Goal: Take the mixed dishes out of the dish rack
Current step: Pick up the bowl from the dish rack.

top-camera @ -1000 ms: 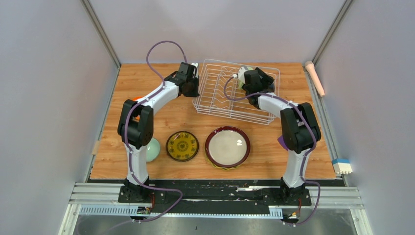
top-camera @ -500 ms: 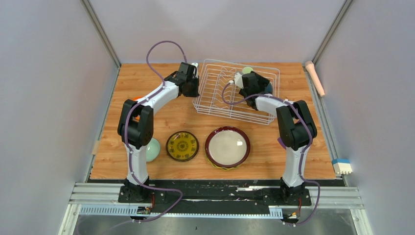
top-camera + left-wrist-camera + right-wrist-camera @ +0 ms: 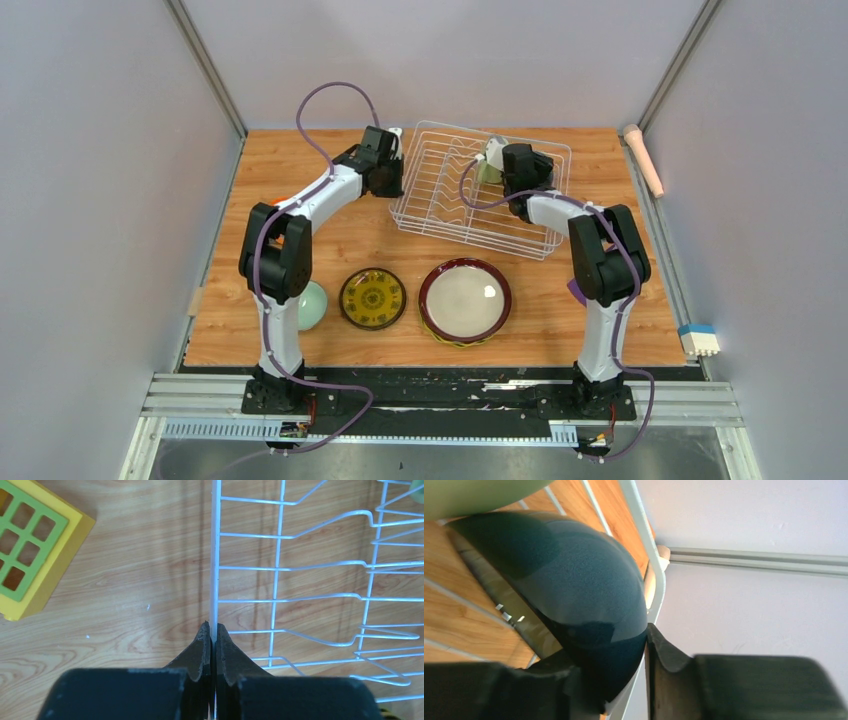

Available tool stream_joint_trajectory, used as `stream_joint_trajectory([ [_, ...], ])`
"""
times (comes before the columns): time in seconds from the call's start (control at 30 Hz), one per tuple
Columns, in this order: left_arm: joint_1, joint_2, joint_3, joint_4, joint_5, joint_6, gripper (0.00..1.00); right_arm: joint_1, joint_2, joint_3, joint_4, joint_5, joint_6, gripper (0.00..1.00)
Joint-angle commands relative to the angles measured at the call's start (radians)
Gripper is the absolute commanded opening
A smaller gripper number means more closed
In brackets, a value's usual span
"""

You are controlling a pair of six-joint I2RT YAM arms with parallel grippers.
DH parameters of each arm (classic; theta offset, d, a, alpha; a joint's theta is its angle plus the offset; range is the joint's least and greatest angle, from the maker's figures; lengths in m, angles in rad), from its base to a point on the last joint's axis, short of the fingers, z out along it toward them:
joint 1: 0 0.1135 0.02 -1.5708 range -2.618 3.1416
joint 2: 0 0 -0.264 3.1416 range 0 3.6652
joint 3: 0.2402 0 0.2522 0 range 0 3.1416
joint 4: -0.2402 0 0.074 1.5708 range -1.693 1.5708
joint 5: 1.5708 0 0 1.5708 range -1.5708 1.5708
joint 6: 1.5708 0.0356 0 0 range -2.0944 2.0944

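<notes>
The white wire dish rack [image 3: 440, 205] stands at the back middle of the table. My left gripper [image 3: 388, 180] is shut on the rack's left rim wire [image 3: 215, 555], its tips [image 3: 211, 630] pinching the wire. My right gripper [image 3: 527, 172] is inside the rack's far right corner, closing on the wall of the dark teal bowl [image 3: 574, 590]; the bowl's wall sits between its fingers [image 3: 664, 660]. A light green mug [image 3: 493, 158] stands beside it, and its edge shows in the right wrist view [image 3: 474, 495]. The top view hides the bowl under the gripper.
On the table's near side lie the maroon-rimmed pale plate [image 3: 465, 300], the black yellow-patterned plate [image 3: 372, 298] and the mint bowl [image 3: 314, 305], which is partly behind the left arm. A yellow toy block with a green grid [image 3: 30, 545] lies left of the rack. The rack's rim wire [image 3: 644, 535] runs right beside my right fingers.
My right wrist has turned and shifted slightly over the rack's far right corner, and the mug now shows to its left. The left gripper and the rack's left side have edged slightly left.
</notes>
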Motion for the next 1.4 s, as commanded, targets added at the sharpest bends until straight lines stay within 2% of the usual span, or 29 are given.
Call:
stream_joint_trajectory([
  [0.0, 0.009, -0.005, -0.020, -0.070, 0.015, 0.016, 0.00, 0.036, -0.031, -0.029, 0.012, 0.020, 0.053, 0.24],
  [0.17, 0.009, 0.000, -0.018, -0.074, 0.015, 0.012, 0.00, 0.044, -0.068, -0.063, 0.133, 0.077, 0.046, 0.14],
  [0.3, 0.009, 0.002, -0.018, -0.075, 0.015, 0.008, 0.00, 0.043, -0.061, -0.078, 0.200, 0.113, 0.006, 0.01],
  [0.53, 0.009, 0.003, -0.014, -0.076, 0.013, 0.003, 0.00, 0.045, -0.086, -0.106, 0.355, 0.170, -0.079, 0.00],
  [0.77, 0.009, 0.010, -0.008, -0.075, 0.016, -0.012, 0.00, 0.048, -0.206, -0.112, 0.416, 0.190, -0.080, 0.00],
  [0.83, 0.009, 0.017, 0.002, -0.075, 0.021, -0.018, 0.03, 0.050, -0.244, -0.117, 0.414, 0.193, -0.061, 0.00],
  [0.97, 0.009, 0.017, 0.012, -0.070, 0.036, -0.032, 0.14, 0.054, -0.349, -0.142, 0.332, 0.177, 0.058, 0.00],
  [1.03, 0.009, 0.005, 0.013, -0.065, 0.027, -0.036, 0.23, 0.058, -0.400, -0.137, 0.211, 0.171, 0.169, 0.00],
  [1.1, 0.009, -0.012, 0.021, -0.065, 0.006, -0.044, 0.32, 0.069, -0.454, -0.134, 0.091, 0.180, 0.355, 0.00],
  [1.13, 0.009, -0.016, 0.027, -0.067, 0.003, -0.047, 0.42, 0.074, -0.486, -0.137, 0.031, 0.186, 0.451, 0.00],
  [1.23, 0.009, -0.036, 0.058, -0.086, -0.007, -0.051, 0.57, 0.096, -0.579, -0.125, -0.256, 0.141, 0.798, 0.00],
  [1.27, 0.009, -0.041, 0.071, -0.092, -0.015, -0.055, 0.68, 0.102, -0.606, -0.118, -0.349, 0.125, 0.912, 0.00],
  [1.3, 0.009, -0.052, 0.079, -0.105, -0.032, -0.057, 0.88, 0.108, -0.636, -0.114, -0.438, 0.108, 1.038, 0.00],
  [1.37, 0.009, -0.076, 0.104, -0.134, -0.071, -0.065, 0.98, 0.120, -0.716, -0.135, -0.554, 0.027, 1.225, 0.00],
])
